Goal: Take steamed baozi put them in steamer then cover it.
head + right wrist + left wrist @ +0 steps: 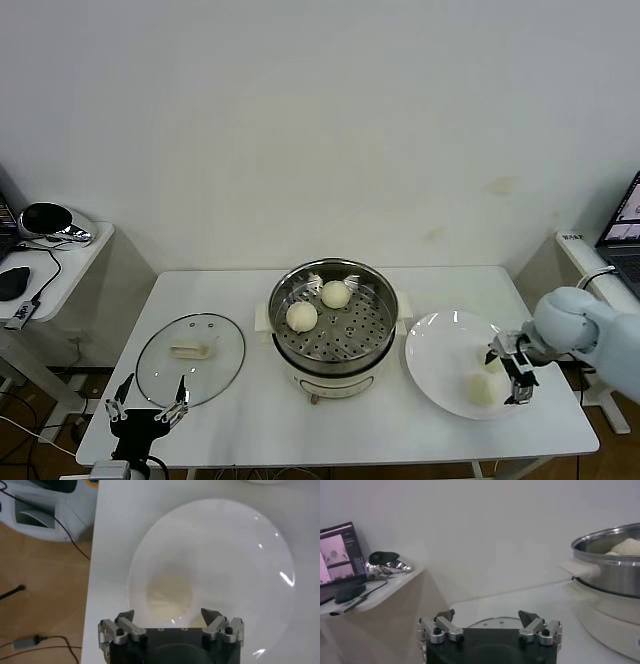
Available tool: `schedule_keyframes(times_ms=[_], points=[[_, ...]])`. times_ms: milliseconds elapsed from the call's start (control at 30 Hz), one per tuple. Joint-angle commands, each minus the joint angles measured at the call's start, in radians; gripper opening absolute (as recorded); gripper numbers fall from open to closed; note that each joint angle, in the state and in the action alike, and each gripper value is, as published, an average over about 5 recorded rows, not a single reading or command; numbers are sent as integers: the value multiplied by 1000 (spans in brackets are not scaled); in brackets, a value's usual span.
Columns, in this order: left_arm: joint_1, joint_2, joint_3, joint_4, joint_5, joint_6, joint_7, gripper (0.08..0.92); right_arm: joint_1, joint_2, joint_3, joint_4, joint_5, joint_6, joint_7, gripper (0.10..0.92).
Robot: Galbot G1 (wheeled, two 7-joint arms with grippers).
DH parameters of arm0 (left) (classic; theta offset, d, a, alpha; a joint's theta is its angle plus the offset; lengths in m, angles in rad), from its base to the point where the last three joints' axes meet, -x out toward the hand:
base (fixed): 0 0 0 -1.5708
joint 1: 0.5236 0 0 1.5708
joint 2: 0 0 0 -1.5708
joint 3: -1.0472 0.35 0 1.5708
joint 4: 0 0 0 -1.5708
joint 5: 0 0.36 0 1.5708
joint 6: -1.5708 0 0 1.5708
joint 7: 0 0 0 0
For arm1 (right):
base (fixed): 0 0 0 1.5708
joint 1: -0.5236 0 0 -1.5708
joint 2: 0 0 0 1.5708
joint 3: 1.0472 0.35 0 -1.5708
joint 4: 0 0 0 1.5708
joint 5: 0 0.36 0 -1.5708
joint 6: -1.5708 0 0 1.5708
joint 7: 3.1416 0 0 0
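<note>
The steel steamer point(333, 352) stands mid-table on its cream base, uncovered, with two baozi on the perforated tray: one point(301, 316) at the left, one point(335, 294) farther back. Two more baozi point(483, 388) lie on the white plate point(440, 345) at the right; one is partly hidden. My right gripper point(509, 373) is open, just above and beside those baozi, which show between its fingertips in the right wrist view point(169, 596). The glass cover point(190, 358) lies flat at the left. My left gripper point(146, 412) is open and empty, at the table's front left edge.
A side table point(62, 262) with a mouse and a shiny object stands at the far left. A laptop point(626, 232) sits at the far right. The steamer's rim point(605, 560) shows in the left wrist view.
</note>
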Motion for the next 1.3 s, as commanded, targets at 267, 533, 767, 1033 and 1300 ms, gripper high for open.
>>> schedule_keyframes(times_ms=[267,533,767,1033,1300], points=[[-5,1,-5,16,0,-1,0,823,-100,90,67,-112,-36,1,29,823],[-12,0,0,21,0,-1,0,823,-108,105,69,-121,-37,-9,33,785],[-9,-2,-1,19,0,-1,0,823,-105,108,73,-116,-35,-16,27,635],[-8,-1,-2,15,0,-1,0,823,8,64,44,-74,24,-17,-10,586],[-17,4,9,12,0,0,1,823,270,41,4,-43,145,-8,-61,593]])
